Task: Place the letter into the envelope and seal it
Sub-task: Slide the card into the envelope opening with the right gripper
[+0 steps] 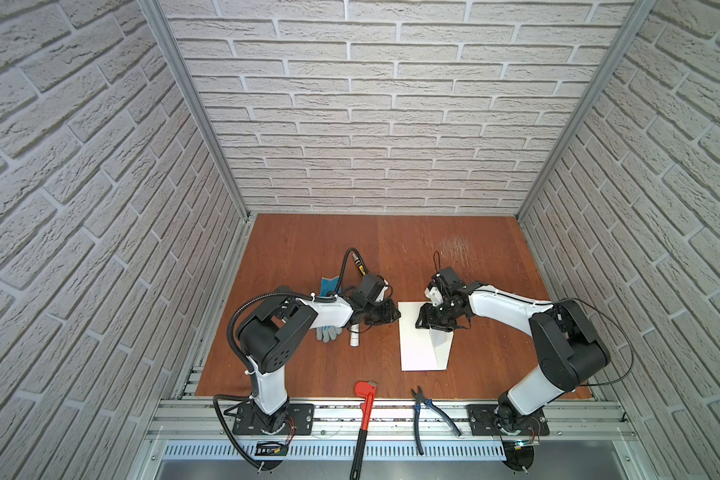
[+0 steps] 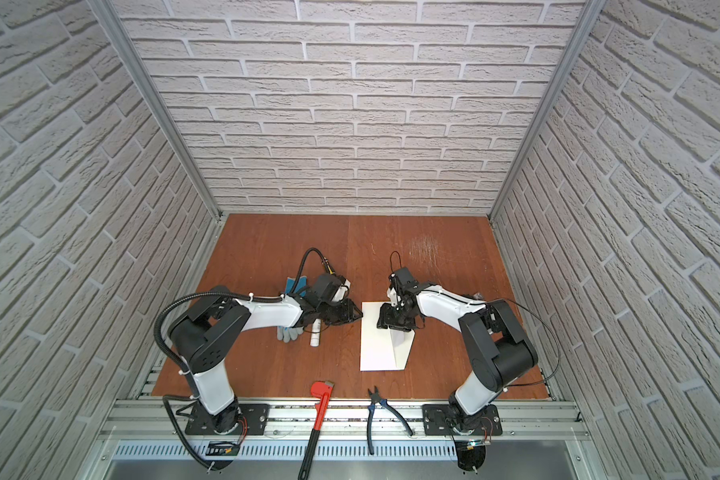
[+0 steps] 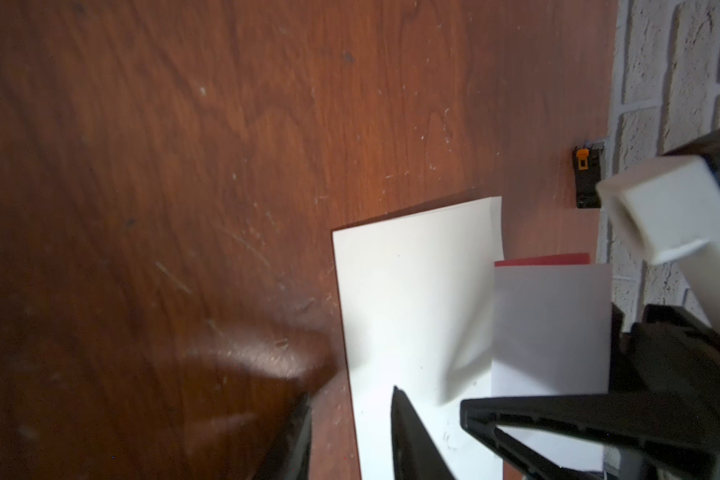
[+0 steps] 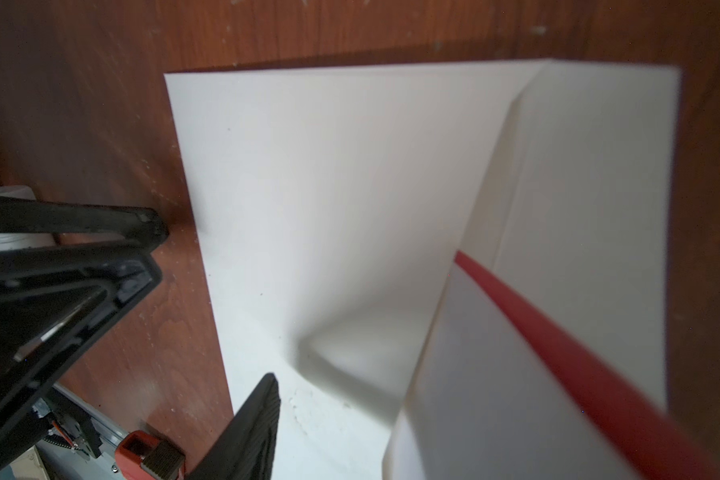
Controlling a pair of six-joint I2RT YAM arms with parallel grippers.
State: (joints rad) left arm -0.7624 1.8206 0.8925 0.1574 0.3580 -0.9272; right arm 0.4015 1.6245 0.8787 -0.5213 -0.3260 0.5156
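Lying flat on the brown wood-grain bench [image 1: 308, 249], right of its middle, the envelope [image 1: 416, 353] was a smooth cream paper rectangle in both top views, its pointed flap raised along the right side. The left gripper [image 1: 393, 314] sat at the envelope's left edge by the far corner; the right gripper [image 1: 422, 321] hung over its far end. A knitted grey-and-blue glove [image 1: 327, 332] and a white tube [image 1: 354, 340] lay under the left arm; a red wrench [image 1: 366, 395] and blue-handled pliers [image 1: 427, 409] crossed the front edge.

From the left wrist, that arm's black fingers [image 3: 408, 440] stood apart, straddling the envelope's edge unclamped. The letter [image 3: 551, 328], a stiff pale card with a red rim, stood upright behind a finger of the right gripper.

From the right wrist, the one visible ribbed finger [image 4: 250, 428] was clear of the card, so that pincer was parted; the card leaned in the angle between envelope body and raised flap.
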